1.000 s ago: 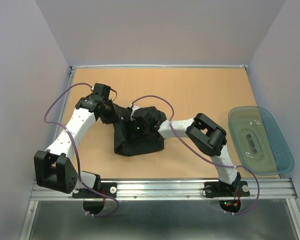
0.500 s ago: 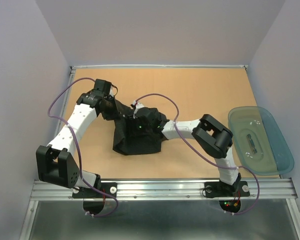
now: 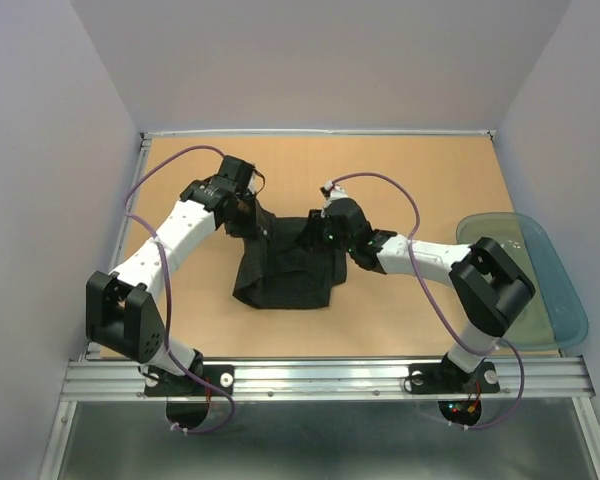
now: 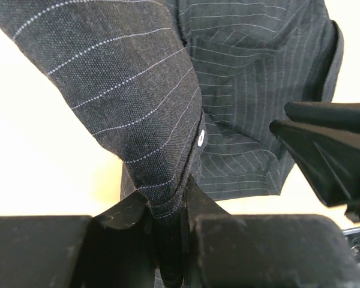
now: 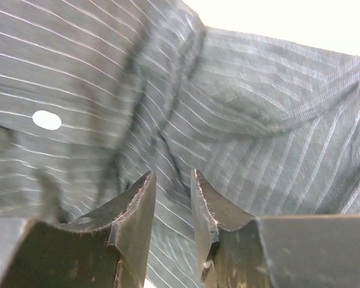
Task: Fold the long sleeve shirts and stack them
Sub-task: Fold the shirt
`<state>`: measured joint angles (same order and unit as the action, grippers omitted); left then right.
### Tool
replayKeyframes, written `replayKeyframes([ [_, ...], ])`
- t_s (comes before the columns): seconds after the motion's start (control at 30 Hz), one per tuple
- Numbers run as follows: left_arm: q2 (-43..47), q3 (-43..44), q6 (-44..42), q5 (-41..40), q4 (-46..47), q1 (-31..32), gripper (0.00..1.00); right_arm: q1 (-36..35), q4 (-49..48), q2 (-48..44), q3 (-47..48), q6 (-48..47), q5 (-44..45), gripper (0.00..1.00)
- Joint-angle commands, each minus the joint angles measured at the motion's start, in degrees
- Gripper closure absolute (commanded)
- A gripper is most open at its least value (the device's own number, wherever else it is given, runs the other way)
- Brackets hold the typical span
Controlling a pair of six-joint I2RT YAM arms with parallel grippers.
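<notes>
Tan board forms the table (image 3: 410, 175), which is closed in by pale lilac walls on the left (image 3: 40, 150), at the back (image 3: 320, 60) and on the right. A ribbed metal rail (image 3: 320, 375) runs along the near edge, and both arm bases are bolted to it.

Purple cable (image 3: 140, 185) is looped beside the left arm, and a second loop (image 3: 408, 200) arches over the right arm. At the far right, a translucent teal tray (image 3: 545, 255) is set at the table's edge, well apart from the cloth. A small object lies in it, too faint to be identified.

The shirt (image 3: 285, 275) is found in the middle of the table, between the two arms, as a bunched dark heap. Its upper left corner is lifted by the left gripper (image 3: 248, 215). In the left wrist view this gripper (image 4: 168, 207) is seen clamped on a doubled edge of the shirt (image 4: 246, 90), which is drawn up taut from the fingers, with a small white button (image 4: 201, 138) just above the grip.

The right gripper (image 3: 315, 232) is placed at the heap's upper right. In its own view the right gripper (image 5: 173, 180) is held with a narrow gap between the jaws, and the cloth (image 5: 276, 108) lies close beyond the tips rather than pinched between them.

The fabric is black to charcoal, thin, crossed by fine pale pinstripes and creased into soft folds. Another white button (image 5: 47, 120) is shown at the left.
</notes>
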<state>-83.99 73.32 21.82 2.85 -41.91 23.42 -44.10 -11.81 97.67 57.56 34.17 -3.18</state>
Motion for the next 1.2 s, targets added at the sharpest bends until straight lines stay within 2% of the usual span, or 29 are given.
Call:
replayKeyframes([
  [0.0, -0.83, 3.41, 0.32, -2.41, 0.07, 2.24, 0.84, 2.34, 1.53, -4.76, -4.38, 2.73, -1.74, 0.64],
  [0.27, -3.55, 6.13, 0.68, -4.61, -0.19, 6.28, 0.84, 6.57, 1.88, -10.74, -14.05, 7.22, -2.97, 0.64],
  [0.57, -6.71, 9.64, 0.50, -6.89, -1.15, 11.73, 0.84, 6.65, 0.13, -5.91, -15.28, 7.75, -5.17, 0.65],
  [1.17, -18.49, 20.20, 3.57, -11.73, -4.23, 25.18, 0.84, 7.45, -6.73, -0.37, -20.47, 11.79, -7.37, 0.65],
])
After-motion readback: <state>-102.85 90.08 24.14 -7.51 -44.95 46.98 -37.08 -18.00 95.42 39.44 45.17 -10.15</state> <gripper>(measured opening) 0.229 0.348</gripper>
